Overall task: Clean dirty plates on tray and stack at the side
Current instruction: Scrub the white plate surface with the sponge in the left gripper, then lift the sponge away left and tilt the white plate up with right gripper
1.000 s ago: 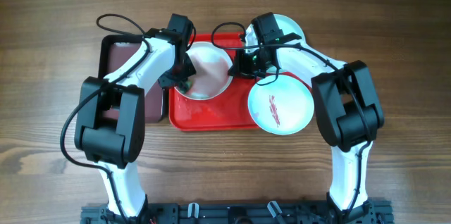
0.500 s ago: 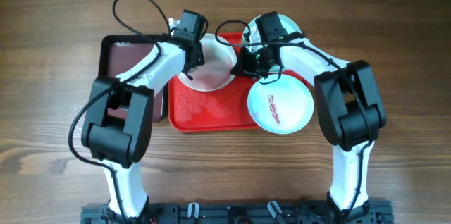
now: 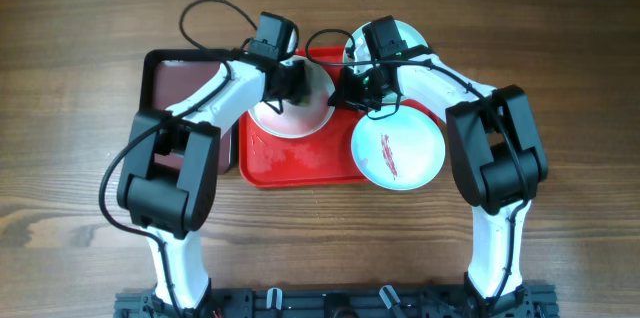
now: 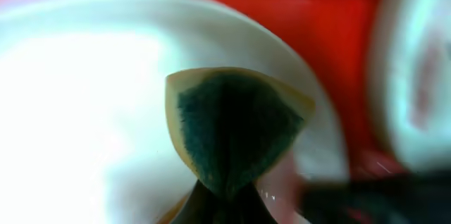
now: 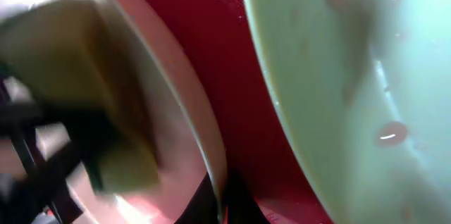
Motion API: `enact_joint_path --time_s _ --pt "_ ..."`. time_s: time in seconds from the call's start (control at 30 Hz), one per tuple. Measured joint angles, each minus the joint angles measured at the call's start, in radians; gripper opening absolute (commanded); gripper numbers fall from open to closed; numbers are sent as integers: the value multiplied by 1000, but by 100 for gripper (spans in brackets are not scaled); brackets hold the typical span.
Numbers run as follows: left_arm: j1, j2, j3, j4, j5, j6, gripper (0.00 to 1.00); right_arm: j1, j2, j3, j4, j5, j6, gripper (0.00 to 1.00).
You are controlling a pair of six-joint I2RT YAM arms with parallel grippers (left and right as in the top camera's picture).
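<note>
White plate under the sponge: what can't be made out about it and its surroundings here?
The white plate: whether a red streak is on it. Overhead, the left gripper and sponge cover it; in the left wrist view, glare and blur.
The far pale-blue plate: its face. Overhead, the right arm covers most.
The right gripper at the white plate's rim: only fingertips show, just above the right wrist view's bottom edge, blurred.

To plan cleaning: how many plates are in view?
3: a white plate on the tray's left, a streaked blue plate at its front right, another blue plate at its back right, partly hidden.
</note>
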Motion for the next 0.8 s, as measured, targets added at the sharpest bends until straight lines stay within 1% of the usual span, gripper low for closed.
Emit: enact_joint_path --time_s 0.03,0.13,0.33,0.4,0.5,0.67,0.73,0.8 --pt "-11 0 0 -8 60 0 4 0 0 0 -1 0 0 4" --pt "-46 3 0 -27 150 0 4 0 0 0 -2 0 0 4" --pt "-45 7 0 -29 165 0 4 -2 0 0 -10 -1 0 4" --pt "-38 7 0 -29 142 0 4 -2 0 0 -9 -1 0 4" --pt "-22 7 0 -33 68 -6 4 0 0 0 -8 -1 0 4" --pt "41 5 4 -81 -114 -37 4 10 0 2 0 -2 0 4" --pt "80 2 11 -119 -148 -55 4 11 0 2 0 -1 0 4" --pt "117 0 19 -169 -151 -73 4 11 0 3 0 -2 0 4"
